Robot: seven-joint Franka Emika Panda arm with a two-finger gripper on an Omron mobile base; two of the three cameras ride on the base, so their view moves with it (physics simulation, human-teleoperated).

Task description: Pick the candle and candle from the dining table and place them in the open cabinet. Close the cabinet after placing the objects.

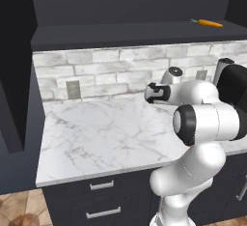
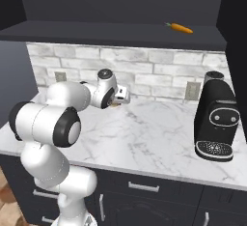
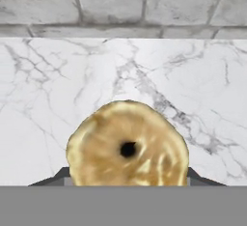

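Nearest the hand camera sits the squat golden-tan candle [image 3: 127, 145], its round top with a dark wick hole facing the lens and dark finger tips flanking it on either side at the bottom of that view. The jaws appear to be grasping the candle by its sides, though the contact itself is hidden behind the wax. In the right base view the gripper [image 2: 119, 97] hangs above the marble tabletop [image 2: 159, 133], with a speck of tan just beneath it that is too small to read with certainty.

Judged from its look, the candle is a stiff, light lump of wax, smooth and somewhat slippery; a hold across its short cylindrical wall, below the rim, should serve better than any pinch on the top, and too hard a squeeze could mar it.

Beyond the candle lies bare tabletop, then the white brick wall [image 3: 144, 5]. Right of the candle in the right base view stands a black coffee machine [image 2: 215, 123]. Farthest, above the brick, an orange carrot [image 2: 179, 28] lies on the dark shelf [image 2: 96, 32].
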